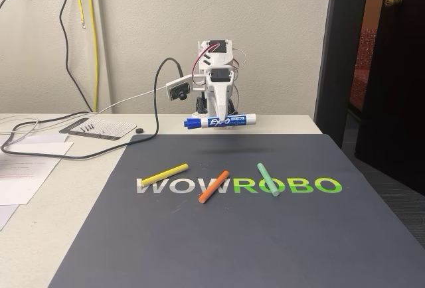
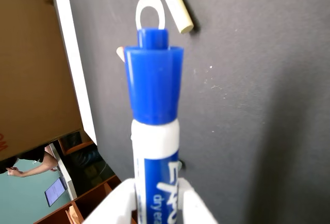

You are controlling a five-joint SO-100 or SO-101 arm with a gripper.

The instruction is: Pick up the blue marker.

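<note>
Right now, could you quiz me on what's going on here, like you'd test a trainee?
1. True or false: the blue marker is lying on the mat.
2. Which stick lies furthest right in the fixed view? A) yellow stick B) orange stick C) green stick
3. Fill in: the gripper holds the marker roughly ____ (upright / level).

Key:
1. False; it is held in the air above the mat.
2. C.
3. Level, cap toward the left in the fixed view.
</note>
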